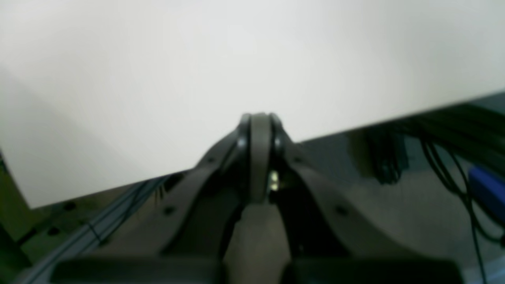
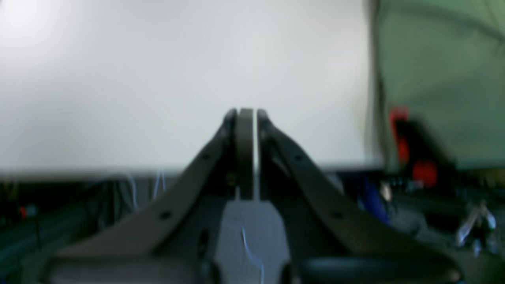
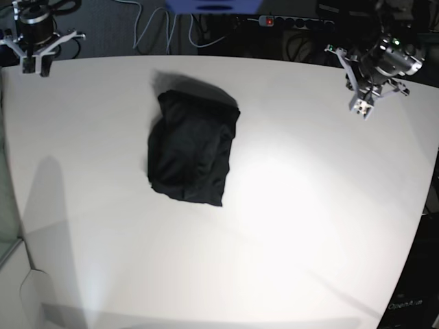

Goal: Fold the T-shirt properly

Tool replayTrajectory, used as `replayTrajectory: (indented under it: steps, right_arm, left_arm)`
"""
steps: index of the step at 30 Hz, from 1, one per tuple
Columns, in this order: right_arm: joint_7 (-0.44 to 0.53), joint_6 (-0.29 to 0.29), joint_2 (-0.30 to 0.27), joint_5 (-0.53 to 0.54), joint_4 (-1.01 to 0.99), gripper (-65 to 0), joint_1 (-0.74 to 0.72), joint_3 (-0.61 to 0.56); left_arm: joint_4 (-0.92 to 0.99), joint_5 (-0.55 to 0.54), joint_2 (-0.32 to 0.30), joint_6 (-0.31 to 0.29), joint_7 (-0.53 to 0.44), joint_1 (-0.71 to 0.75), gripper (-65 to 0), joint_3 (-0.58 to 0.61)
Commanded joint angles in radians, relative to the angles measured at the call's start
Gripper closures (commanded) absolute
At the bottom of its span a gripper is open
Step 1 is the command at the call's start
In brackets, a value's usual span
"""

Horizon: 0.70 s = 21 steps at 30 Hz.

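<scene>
No readable text, label, brand or number on anything in view

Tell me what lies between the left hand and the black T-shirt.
Nothing: the base view shows only bare white table between the left hand and the crumpled black fabric T-shirt.

T-shirt (image 3: 190,149): one, black
Table (image 3: 309,205): one, white
Tools: two, the left tool (image 3: 361,104) and the right tool (image 3: 36,65)
Power strip (image 3: 285,22): one
</scene>
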<state>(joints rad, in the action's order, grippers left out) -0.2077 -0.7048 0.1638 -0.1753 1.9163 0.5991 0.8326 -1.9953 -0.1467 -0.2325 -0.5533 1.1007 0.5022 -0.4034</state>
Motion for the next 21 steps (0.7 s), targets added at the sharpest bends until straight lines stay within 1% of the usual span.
replayTrajectory:
  steps: [1, 4, 6, 9, 10, 12, 16, 19, 21]
  right_arm:
    - [0.032, 0.007, -0.007, 0.016, 0.009, 0.0, 0.025, 0.007]
    - [0.032, 0.007, -0.007, 0.016, -0.042, 0.0, 0.054, 0.018]
    - [0.037, 0.007, -0.007, 0.016, -0.108, 0.0, 0.052, 0.058]
    - [0.044, 0.007, -0.007, 0.016, -0.220, 0.0, 0.031, 0.101]
    - [0.064, 0.007, -0.007, 0.013, -0.266, 0.0, 0.022, 0.115]
    - [0.133, 0.007, -0.007, 0.001, -0.361, 0.0, 0.008, 0.129]
    - [0.251, 0.007, -0.007, -0.071, -0.518, 0.0, -0.008, 0.149]
    - [0.314, 0.007, -0.007, -0.080, -0.668, 0.0, -0.028, 0.150]
    - [0.353, 0.007, -0.007, -0.080, -0.756, 0.0, -0.043, 0.170]
  left_arm:
    - [-0.017, -0.003, -0.011, 0.002, -0.008, 0.006, 0.0, -0.002]
    - [-0.017, -0.003, -0.012, 0.002, -0.021, 0.034, 0.0, 0.054]
    - [-0.017, 0.008, -0.034, 0.002, -0.054, 0.062, 0.0, 0.113]
    - [-0.012, 0.083, -0.040, 0.008, -0.100, 0.100, 0.0, 0.211]
    - [-0.008, 0.123, -0.038, 0.008, -0.115, 0.114, 0.0, 0.237]
    - [0.001, 0.210, -0.026, 0.008, -0.143, 0.135, 0.0, 0.289]
    - [0.051, 0.339, 0.012, 0.002, -0.207, 0.183, 0.0, 0.315]
    - [0.158, 0.391, 0.041, 0.002, -0.261, 0.187, 0.0, 0.306]
    - [0.267, 0.419, 0.045, 0.002, -0.305, 0.184, 0.0, 0.304]
